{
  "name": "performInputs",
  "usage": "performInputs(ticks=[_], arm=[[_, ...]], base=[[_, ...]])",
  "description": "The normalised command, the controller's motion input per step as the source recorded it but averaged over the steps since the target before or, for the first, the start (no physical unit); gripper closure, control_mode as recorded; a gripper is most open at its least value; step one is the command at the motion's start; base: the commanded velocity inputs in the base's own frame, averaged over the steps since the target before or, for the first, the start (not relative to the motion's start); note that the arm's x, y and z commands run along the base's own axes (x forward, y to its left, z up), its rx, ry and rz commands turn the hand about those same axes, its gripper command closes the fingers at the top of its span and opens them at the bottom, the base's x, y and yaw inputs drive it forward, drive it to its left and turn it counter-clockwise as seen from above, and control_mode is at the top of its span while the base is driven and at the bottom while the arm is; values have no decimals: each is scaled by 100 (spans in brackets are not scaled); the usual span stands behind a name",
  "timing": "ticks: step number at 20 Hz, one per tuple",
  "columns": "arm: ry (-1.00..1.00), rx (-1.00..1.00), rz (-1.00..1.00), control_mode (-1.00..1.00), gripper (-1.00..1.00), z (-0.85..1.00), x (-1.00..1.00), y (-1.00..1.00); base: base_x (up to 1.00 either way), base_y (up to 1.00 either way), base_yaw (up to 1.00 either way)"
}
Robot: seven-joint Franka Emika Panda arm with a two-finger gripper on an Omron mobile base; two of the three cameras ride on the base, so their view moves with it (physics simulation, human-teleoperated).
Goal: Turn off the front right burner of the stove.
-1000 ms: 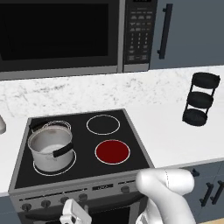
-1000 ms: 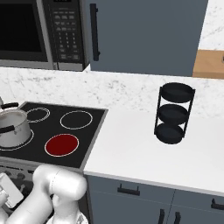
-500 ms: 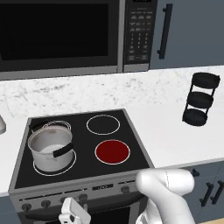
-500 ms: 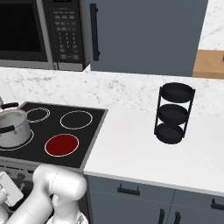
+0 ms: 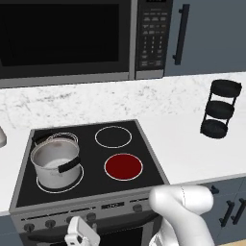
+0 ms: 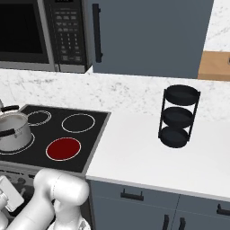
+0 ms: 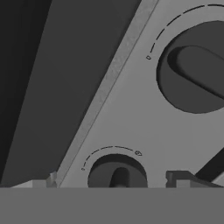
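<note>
- Left base view: the stove has its long side running left to right. The front right burner glows solid red at about 4 o'clock on the glass, with a pot at 8 o'clock of the cooktop and a white ring at 12 o'clock of the burner.
- The gripper sits low at the steel front panel, right at the row of knobs. A black tiered rack stands well apart at 3 o'clock.
- Right base view: the burner is red at the front corner nearest the counter; the hand is at 7 o'clock of it.
- Hand view: a knob lies close at 6 o'clock, its grip bar pointing toward 12. A second knob at 2 o'clock has its bar slanting from 10 to 4.
- I cannot tell how far the fingers are parted or whether they hold anything.
- Against half a second ago nothing has visibly changed: the burner is as red and the hand as low.
</note>
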Motion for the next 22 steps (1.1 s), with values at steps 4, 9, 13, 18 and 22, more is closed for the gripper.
performInputs(ticks=[4, 9, 13, 18, 22], arm=[[0, 0, 0, -100, -100, 4, 0, 0], [0, 0, 0, -100, -100, 0, 0, 0], [0, 0, 0, -100, 100, 0, 0, 0], [0, 0, 0, -100, 100, 0, 0, 0], [2, 2, 0, -100, 100, 8, 0, 0]], base=[[0, 0, 0], [0, 0, 0], [0, 0, 0], [0, 0, 0], [0, 0, 0]])
